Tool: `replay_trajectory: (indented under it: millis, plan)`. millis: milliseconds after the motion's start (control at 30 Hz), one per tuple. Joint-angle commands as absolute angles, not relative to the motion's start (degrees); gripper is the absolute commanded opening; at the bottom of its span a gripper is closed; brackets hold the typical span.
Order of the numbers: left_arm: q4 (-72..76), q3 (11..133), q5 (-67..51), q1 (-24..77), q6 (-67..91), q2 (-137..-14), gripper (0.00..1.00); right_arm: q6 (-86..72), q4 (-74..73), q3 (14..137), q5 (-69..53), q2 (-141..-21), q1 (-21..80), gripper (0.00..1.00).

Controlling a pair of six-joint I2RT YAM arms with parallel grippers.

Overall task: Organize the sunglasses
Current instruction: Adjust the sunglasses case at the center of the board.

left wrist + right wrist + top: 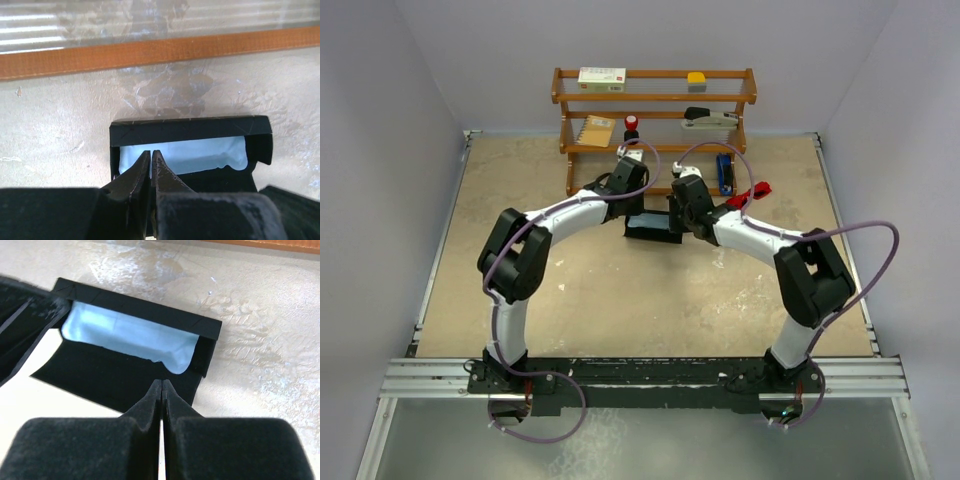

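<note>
Both my claws are clenched with nothing between the fingers. My left claw hangs at the near edge of the open black case, tips over the light blue cloth inside; my right claw hangs over the case's flap. The red sunglasses lie on the table to the right, apart from the case, near the wooden shelf.

left tool has its fingers pinched fully together, tips aimed down; right tool same deal, pressed tight; left arm and right arm arch forward, elbows wide, wrists nearly meeting
</note>
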State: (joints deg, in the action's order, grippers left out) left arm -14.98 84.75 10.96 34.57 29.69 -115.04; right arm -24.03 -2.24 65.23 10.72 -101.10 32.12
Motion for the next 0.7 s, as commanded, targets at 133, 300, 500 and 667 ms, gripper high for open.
replay_trajectory:
  millis: [133, 300, 500, 667]
  plan:
    - [-12.71, 90.82, 12.71, 34.2, 27.12, -116.62, 0.0, -25.86, -1.37, 60.76, 10.04, -93.14, 35.35, 0.0]
    - [-11.24, 92.26, 12.8, 34.1, 26.63, -119.34, 0.0, -27.0, -1.67, 57.75, 10.71, -90.08, 37.13, 0.0]
    - [-9.21, 92.82, 13.81, 34.1, 26.61, -121.78, 0.0, -28.23, -2.21, 54.46, 11.64, -86.74, 38.03, 0.0]
    - [-8.88, 93.58, 15.24, 34.1, 25.7, -124.01, 0.0, -28.4, -3.03, 52.48, 12.01, -84.18, 38.18, 0.0]
